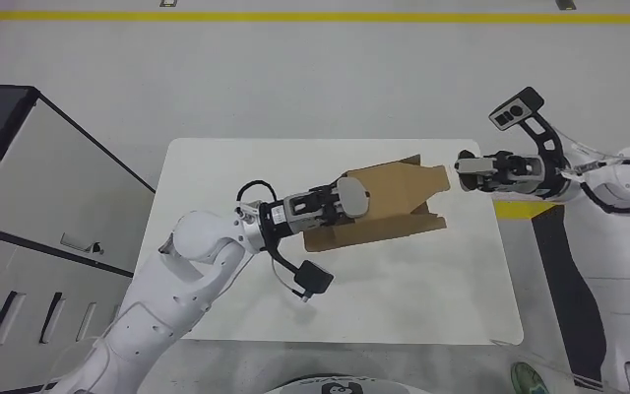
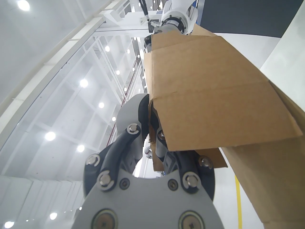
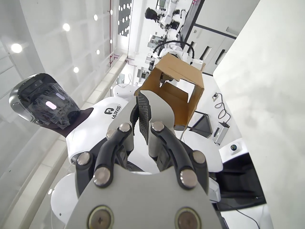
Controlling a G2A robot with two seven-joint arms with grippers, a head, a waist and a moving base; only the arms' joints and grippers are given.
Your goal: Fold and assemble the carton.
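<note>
**Bright, even light; fisheye wrist cams**

You've got bright, even overhead light. Round ceiling lamps (image 2: 23,5) bloom white in both wrist views. The carton (image 1: 394,192) throws only a faint shadow on the white table (image 1: 413,295). Straight beams (image 2: 71,41) bow toward your wrist views' edges.

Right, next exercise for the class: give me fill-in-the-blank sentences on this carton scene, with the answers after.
1. The left gripper is shut on the ____.
2. The carton is ____ in colour.
3. The table is ____.
4. The floor line beyond the table is ____.
Missing words: carton, brown, white, yellow.
</note>
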